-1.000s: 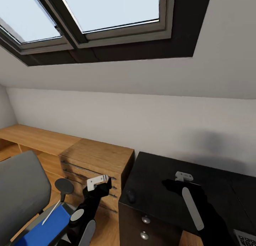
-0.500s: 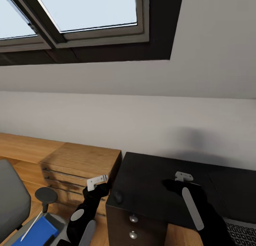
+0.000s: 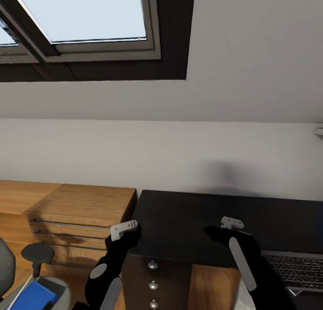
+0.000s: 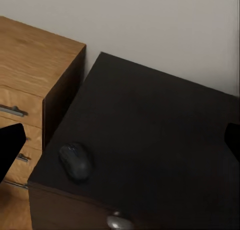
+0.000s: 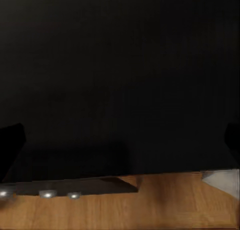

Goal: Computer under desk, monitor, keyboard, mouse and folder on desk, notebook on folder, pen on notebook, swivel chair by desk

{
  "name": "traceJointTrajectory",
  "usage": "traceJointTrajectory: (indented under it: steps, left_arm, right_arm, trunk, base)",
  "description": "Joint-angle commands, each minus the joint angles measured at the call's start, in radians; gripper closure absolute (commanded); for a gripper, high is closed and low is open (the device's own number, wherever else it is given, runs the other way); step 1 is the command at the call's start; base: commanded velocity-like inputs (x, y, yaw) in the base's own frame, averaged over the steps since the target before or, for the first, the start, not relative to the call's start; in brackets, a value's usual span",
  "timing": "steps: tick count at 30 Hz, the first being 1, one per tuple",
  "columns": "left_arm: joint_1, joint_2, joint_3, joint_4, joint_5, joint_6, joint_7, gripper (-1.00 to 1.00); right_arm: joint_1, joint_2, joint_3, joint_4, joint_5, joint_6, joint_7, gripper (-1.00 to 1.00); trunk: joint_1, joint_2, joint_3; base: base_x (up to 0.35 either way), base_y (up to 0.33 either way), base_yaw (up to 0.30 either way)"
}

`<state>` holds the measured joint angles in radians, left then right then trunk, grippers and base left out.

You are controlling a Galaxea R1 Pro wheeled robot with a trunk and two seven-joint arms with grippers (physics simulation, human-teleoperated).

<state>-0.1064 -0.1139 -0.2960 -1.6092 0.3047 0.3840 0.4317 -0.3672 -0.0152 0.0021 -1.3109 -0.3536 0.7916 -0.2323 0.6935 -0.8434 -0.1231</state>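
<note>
The black desk (image 3: 193,220) lies just ahead, its drawer pedestal (image 3: 153,283) with silver knobs below the near edge. A dark mouse (image 4: 76,161) sits near the corner of the desk (image 4: 160,130) top. My left gripper (image 3: 123,230) hovers open over that corner. Over the middle of the desk top, my right gripper (image 3: 232,223) is open too, with nothing in it. The keyboard (image 3: 294,269) shows at the lower right. The blue folder (image 3: 30,297) lies on the swivel chair (image 3: 3,265) at the lower left corner.
A light wood cabinet (image 3: 80,211) with bar handles stands against the desk's left side. The chair's black armrest (image 3: 37,252) rises in front of it. A skylight (image 3: 89,14) sits in the sloped ceiling above a white wall. Wood floor (image 5: 150,205) shows below the desk edge.
The camera has turned to the right, so the whole picture slid left. The chair and folder now sit at the left edge and the keyboard has come into view. Both arms hold their pose.
</note>
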Motion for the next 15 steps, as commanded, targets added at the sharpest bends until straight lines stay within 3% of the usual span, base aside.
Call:
traceJointTrajectory:
  steps: [1, 11, 15]
  left_arm:
    - [-0.001, 0.0, -0.001, -0.001, 0.009, 0.002, 0.009, -1.0]
    - [-0.001, 0.0, -0.002, -0.001, 0.008, 0.001, 0.009, -1.0]
    - [-0.001, 0.0, -0.002, -0.001, 0.008, 0.001, 0.009, -1.0]
  right_arm:
    - [-0.001, 0.0, 0.001, 0.001, -0.01, 0.001, -0.008, -1.0]
    - [-0.001, 0.0, 0.005, 0.006, -0.009, -0.003, -0.009, -1.0]
    - [-0.001, 0.0, 0.007, 0.007, -0.008, -0.003, -0.009, -1.0]
  trunk:
    - [0.0, -0.001, -0.001]
    - [0.0, -0.001, 0.005]
    - [0.0, -0.001, 0.008]
  base:
    - [-0.15, 0.144, -0.271]
    - [-0.214, 0.221, -0.271]
    - [-0.062, 0.058, -0.27]
